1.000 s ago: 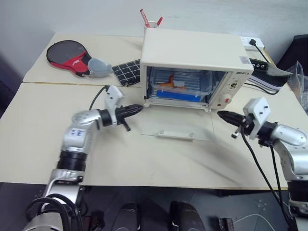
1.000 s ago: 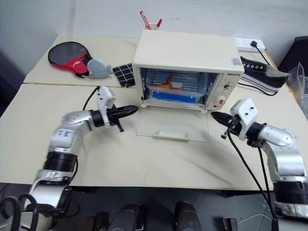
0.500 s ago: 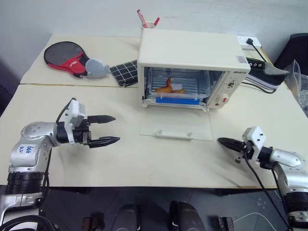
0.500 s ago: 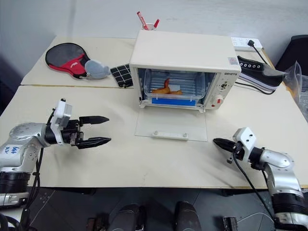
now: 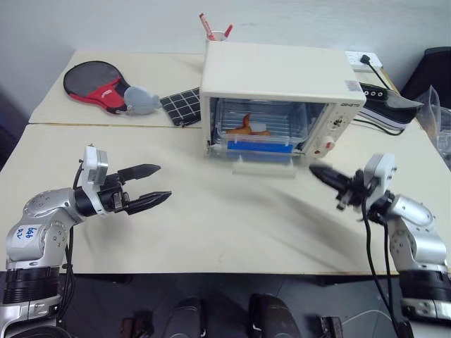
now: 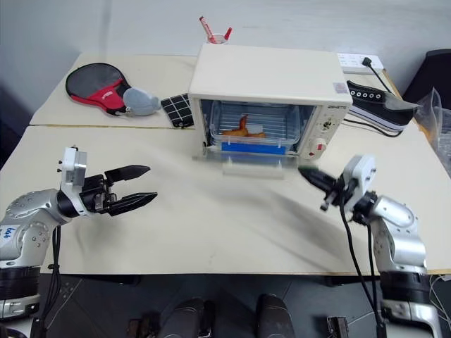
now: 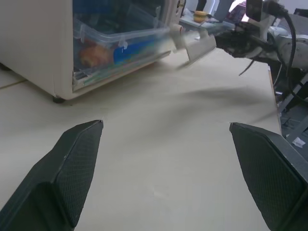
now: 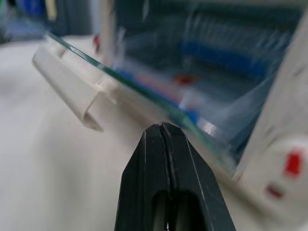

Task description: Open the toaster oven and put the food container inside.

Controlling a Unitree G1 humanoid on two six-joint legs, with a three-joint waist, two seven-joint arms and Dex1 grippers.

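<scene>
Half-raised oven door [image 5: 262,163], previously flat, right fingers [image 5: 325,176] beneath

Back left on the desk [image 5: 211,232] lies a red-and-black paddle [image 5: 95,81], checked cloth [image 5: 182,105] beside it; a black sneaker [image 5: 391,105] sits right.

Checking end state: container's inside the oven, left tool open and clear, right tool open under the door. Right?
Not quite: the right tool is shut, fingers pressed together under the door's glass edge, as the right wrist view shows. The food container is inside the toaster oven; left tool open.
</scene>
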